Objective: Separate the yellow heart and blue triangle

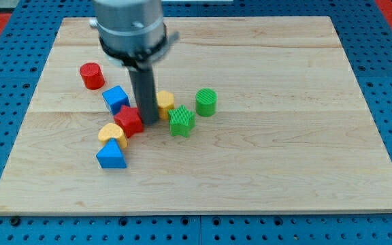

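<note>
A yellow heart (113, 133) lies at the board's lower left, touching the blue triangle (111, 156) just below it. My tip (149, 122) stands to the right of a red block (129, 120), close to it, and up and right of the yellow heart. The red block touches the heart's upper right side. A second yellow block (165, 103) sits just right of the rod, partly hidden by it.
A blue cube (116, 99) lies above the red block. A red cylinder (92, 75) is at the upper left. A green star (182, 122) and a green cylinder (206, 102) lie right of my tip. The wooden board (284, 136) sits on a blue pegboard.
</note>
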Robot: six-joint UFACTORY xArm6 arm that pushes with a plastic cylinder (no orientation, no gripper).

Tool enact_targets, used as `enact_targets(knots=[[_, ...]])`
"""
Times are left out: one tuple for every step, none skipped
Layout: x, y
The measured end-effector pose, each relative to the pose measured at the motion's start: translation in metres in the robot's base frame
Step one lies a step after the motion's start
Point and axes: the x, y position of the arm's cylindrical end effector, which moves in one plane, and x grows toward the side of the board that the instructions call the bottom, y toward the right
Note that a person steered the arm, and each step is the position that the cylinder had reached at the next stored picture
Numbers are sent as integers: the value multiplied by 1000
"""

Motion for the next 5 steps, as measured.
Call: enact_targets(knots=[[-9, -29], [26, 5], [61, -14], [48, -82], [29, -101]])
